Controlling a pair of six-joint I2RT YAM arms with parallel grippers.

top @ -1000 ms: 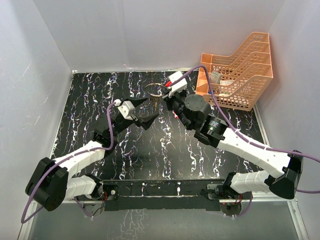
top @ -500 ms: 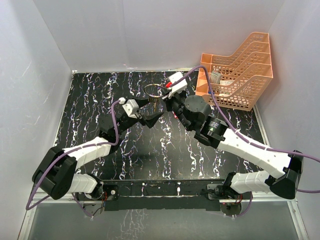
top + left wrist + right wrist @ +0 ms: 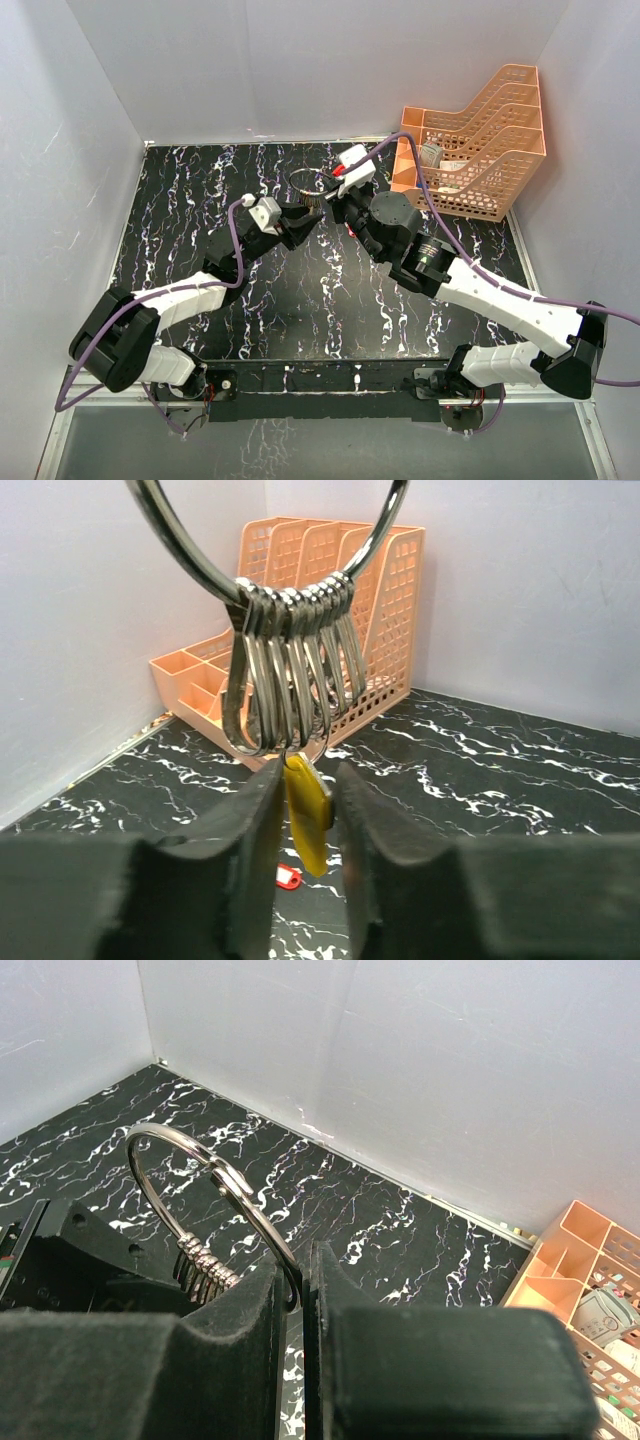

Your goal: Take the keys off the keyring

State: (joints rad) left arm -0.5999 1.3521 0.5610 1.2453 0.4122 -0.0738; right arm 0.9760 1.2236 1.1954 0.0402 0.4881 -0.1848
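The keyring (image 3: 262,1222) is clamped by its wire in the right gripper (image 3: 300,1290). Below it, the yellow-headed key (image 3: 308,820) is flanked closely by the left gripper (image 3: 308,780); a firm pinch cannot be told. Being light, stiff and slippery, the key is probably best taken by its flat plastic head.

Left gripper (image 3: 307,782) closing on yellow key (image 3: 308,820), hung from keyring (image 3: 178,542), red key (image 3: 287,878) on table (image 3: 500,770)

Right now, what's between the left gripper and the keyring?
Left wrist view: silver loops hang off the keyring, the yellow key under them, between the fingers of the left gripper.
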